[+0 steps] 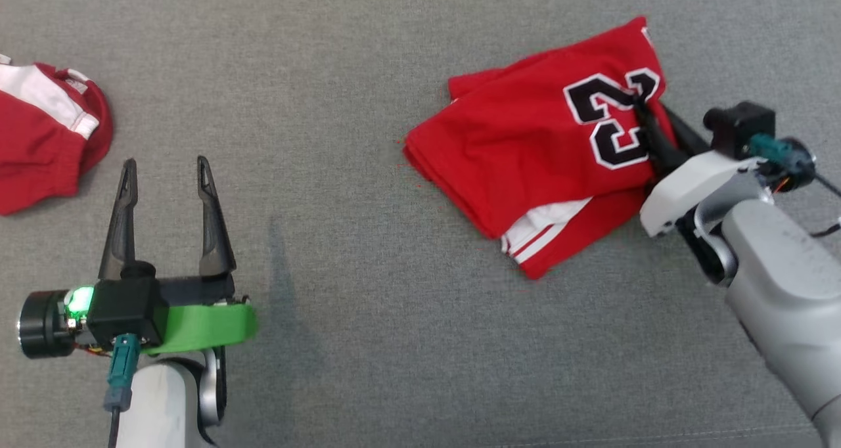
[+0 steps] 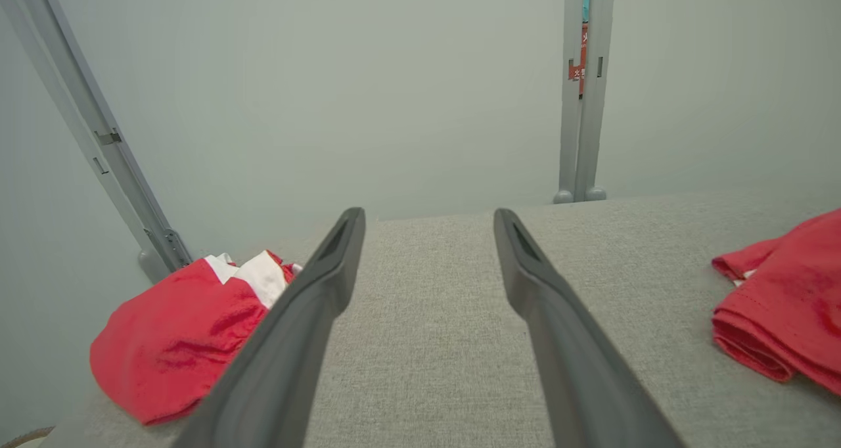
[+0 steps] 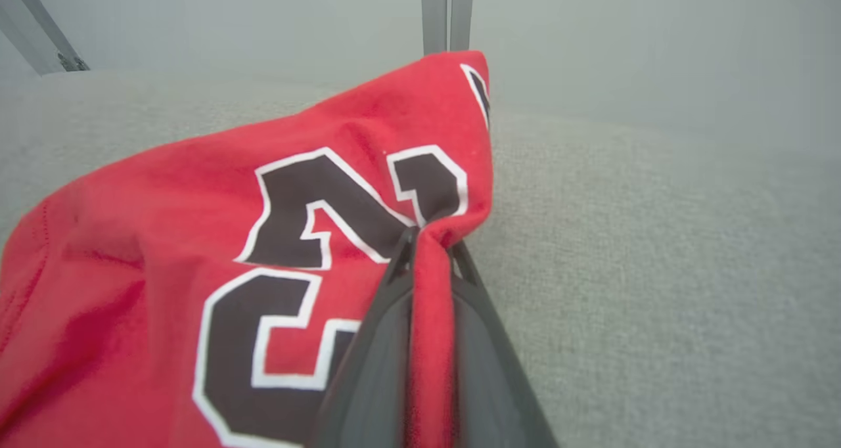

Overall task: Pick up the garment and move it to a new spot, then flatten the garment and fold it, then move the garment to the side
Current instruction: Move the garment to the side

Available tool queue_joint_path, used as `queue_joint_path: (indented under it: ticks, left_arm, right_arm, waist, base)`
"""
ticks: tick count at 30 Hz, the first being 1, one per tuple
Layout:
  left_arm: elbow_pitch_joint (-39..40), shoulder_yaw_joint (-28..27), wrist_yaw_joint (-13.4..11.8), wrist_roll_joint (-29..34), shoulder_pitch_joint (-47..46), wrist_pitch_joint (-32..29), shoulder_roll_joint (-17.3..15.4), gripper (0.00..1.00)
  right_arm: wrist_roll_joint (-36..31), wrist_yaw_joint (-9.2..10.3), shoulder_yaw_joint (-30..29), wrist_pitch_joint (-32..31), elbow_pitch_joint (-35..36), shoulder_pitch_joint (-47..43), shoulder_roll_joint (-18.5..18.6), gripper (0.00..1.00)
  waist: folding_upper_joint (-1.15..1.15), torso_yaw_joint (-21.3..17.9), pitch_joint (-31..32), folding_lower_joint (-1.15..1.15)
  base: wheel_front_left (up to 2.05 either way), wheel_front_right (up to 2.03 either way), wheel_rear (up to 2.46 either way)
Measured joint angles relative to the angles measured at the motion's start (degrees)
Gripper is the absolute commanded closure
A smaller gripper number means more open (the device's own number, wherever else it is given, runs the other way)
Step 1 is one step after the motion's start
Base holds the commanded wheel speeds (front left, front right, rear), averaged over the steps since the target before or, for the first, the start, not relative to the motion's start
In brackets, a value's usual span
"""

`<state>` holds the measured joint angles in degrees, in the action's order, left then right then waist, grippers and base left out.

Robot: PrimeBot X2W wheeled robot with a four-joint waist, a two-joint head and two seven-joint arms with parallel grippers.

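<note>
The garment [image 1: 525,152] is a red jersey with black, white-edged numerals and white stripes, lying folded at the right of the grey surface. My right gripper [image 1: 640,106] is shut on its right edge by the numerals. In the right wrist view a ridge of red cloth [image 3: 430,284] is pinched between the dark fingers [image 3: 374,343]. A corner of the garment [image 2: 782,303] shows at the right of the left wrist view. My left gripper [image 1: 167,165] stands open at the lower left, nothing between its fingers [image 2: 302,330], well apart from the garment.
Another red and white garment [image 1: 46,133] lies bunched at the far left edge, and it appears again [image 2: 177,330] beside the left finger. Grey fabric [image 1: 341,303] covers the whole work surface. Pale walls with metal posts [image 2: 585,87] stand behind the surface's far edge.
</note>
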<state>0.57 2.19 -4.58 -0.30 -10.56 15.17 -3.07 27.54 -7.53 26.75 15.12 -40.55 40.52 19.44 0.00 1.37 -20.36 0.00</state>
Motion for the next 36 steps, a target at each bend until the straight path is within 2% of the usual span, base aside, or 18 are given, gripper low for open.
queue_joint_path:
  ticks: [5, 11, 23, 31, 36]
  left_arm:
    - [4.6, 0.4, -1.2, 1.4, -3.5, 0.0, -0.5, 0.0]
    - [7.9, 1.4, -1.8, 4.2, -7.4, 0.0, -3.5, 0.0]
    - [13.6, 1.3, -2.2, 8.1, -10.7, -0.6, -9.3, 0.0]
    - [18.2, 1.0, -2.5, 9.0, -10.5, -2.1, -10.5, 0.0]
    - [20.3, 0.7, -3.1, 9.1, -10.0, -2.3, -10.6, 0.0]
  right_arm:
    - [1.8, 0.0, 3.5, 0.0, -0.4, 9.8, 6.9, 1.0]
    - [5.4, 0.01, 3.6, 0.0, -0.6, 17.8, 13.0, 1.0]
    - [9.3, 0.0, 0.7, 0.0, -3.7, 22.9, 20.6, 1.0]
    - [9.1, 0.0, 1.3, 0.0, -7.6, 29.4, 21.7, 1.0]
    - [8.0, 0.0, 2.6, 0.0, -12.3, 34.1, 20.6, 1.0]
  waist:
    - [0.0, -1.2, -4.6, 0.0]
    - [0.0, -4.0, -10.5, 0.0]
    - [0.0, -13.3, -21.3, 0.01]
    - [0.0, -17.4, -26.7, 0.01]
    - [0.0, -18.3, -28.5, 0.01]
  base:
    - [0.0, 0.0, 0.0]
    - [0.0, 0.0, 0.0]
    - [0.0, 0.0, 0.0]
    - [0.0, 0.0, 0.0]
    - [0.0, 0.0, 0.0]
